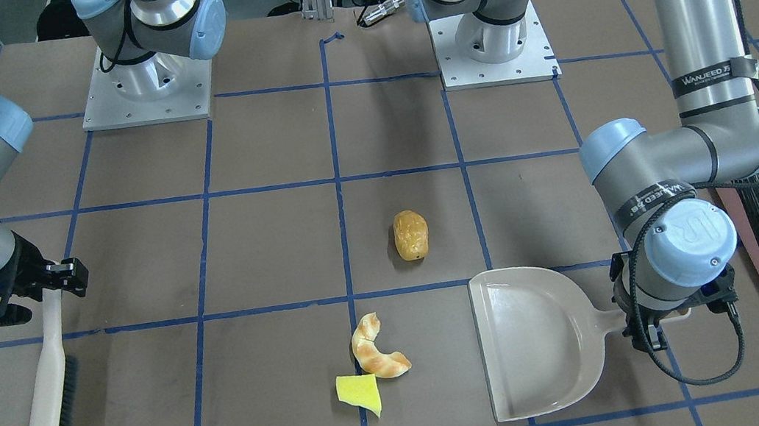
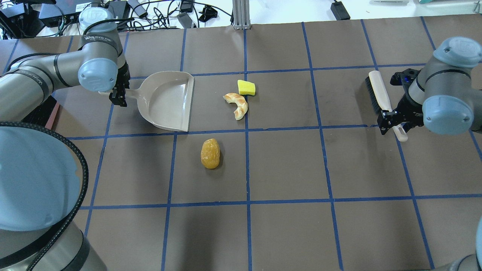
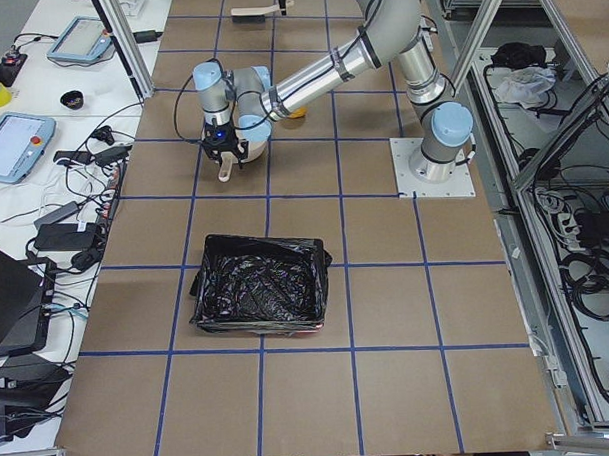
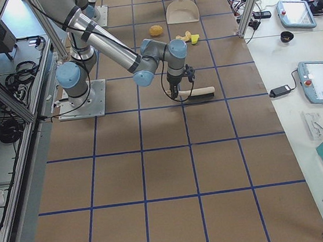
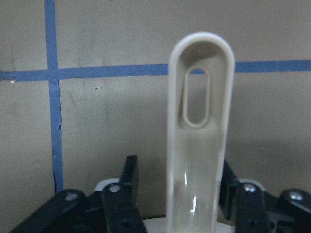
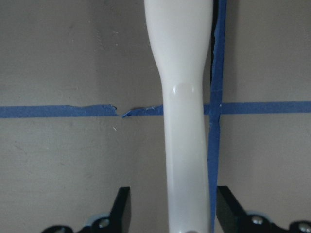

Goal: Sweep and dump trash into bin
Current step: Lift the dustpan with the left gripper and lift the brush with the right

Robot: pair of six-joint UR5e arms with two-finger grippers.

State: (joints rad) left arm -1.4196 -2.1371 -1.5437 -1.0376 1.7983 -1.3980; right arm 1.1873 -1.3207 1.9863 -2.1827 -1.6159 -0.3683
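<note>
Dustpan (image 2: 165, 101) lies flat on the table (image 2: 286, 165), open mouth facing the trash, handle pointing the other way.

L gripper (image 2: 118, 96) is at the pan's handle. Wrist view: jaws spread, straddling the handle. One finger sits clear of it w/ a visible gap, the other is right at its edge; can't tell if it touches.

Trash, all on the table outside the pan:
- Croissant piece (image 2: 237, 105) is off the pan's mouth, near but apart.
- Yellow sponge scrap (image 2: 246, 87) is just beyond the croissant, farther from the pan, right beside one croissant tip. Contact unclear.
- Potato-like lump (image 2: 210, 153) is near the pan's mouth corner on the robot's side, apart from the other two.

Bin (image 3: 259, 295), w/ black bag liner, stands beyond the pan's handle end, on the side opposite the trash.

Brush (image 2: 378, 96) lies on the table well apart from the pan, past the trash.

R gripper (image 2: 391, 122) is at the brush handle's end. Jaws spread, one finger each side, gaps on both sides.
</note>
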